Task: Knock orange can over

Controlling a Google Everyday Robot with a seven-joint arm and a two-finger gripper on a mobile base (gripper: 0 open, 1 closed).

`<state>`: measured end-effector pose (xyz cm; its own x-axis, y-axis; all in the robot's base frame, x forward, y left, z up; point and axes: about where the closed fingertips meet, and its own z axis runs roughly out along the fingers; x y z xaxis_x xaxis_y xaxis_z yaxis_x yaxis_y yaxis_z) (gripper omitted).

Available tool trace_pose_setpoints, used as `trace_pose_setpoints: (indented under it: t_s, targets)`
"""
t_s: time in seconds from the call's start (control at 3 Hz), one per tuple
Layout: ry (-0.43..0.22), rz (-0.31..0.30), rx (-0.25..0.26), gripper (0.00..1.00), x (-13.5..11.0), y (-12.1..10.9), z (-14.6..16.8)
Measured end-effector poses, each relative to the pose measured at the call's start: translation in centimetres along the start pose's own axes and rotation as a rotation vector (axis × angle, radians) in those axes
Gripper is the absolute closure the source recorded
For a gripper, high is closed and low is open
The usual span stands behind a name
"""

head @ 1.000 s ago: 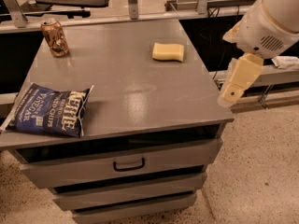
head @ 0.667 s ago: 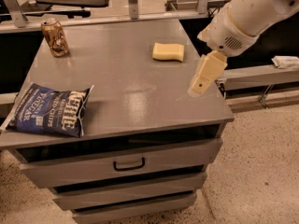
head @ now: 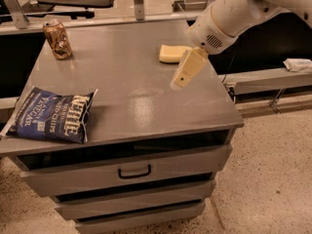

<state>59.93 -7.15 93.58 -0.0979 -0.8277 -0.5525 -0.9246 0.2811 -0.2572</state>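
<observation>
The arm (head: pixel 234 13) is smooth, glossy white, built of thick rounded cylinders. Its end nearest the yellow sponge (head: pixel 170 53) bears a round patch of small dark vent holes. From that end juts the pincer (head: pixel 178 81), pale cream, flat and tapering, marked with one small dark dot, just right of the sponge.

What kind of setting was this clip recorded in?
Probably an office or lab workspace: a gray drawer cabinet stands on a speckled floor, with long desks behind. An orange can, chip bag and sponge sit on top. The gripper hangs over the right side, near the sponge.
</observation>
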Motion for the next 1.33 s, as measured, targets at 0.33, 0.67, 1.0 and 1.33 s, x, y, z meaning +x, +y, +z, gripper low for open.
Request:
trace_pose_setpoints:
  t_s: [0.33,0.67,1.0,1.33]
  targets:
    - [-0.061,-0.005,-0.004,0.0,-2.3,-1.5,2.7]
    - [-0.191,-0.023,-0.001,0.0,-7.4,-4.8,8.2]
    - [-0.309,-0.035,0.008,0.0,-12.4,-7.8,13.1]
    - [-0.41,-0.033,0.017,0.0,-17.3,-9.6,17.9]
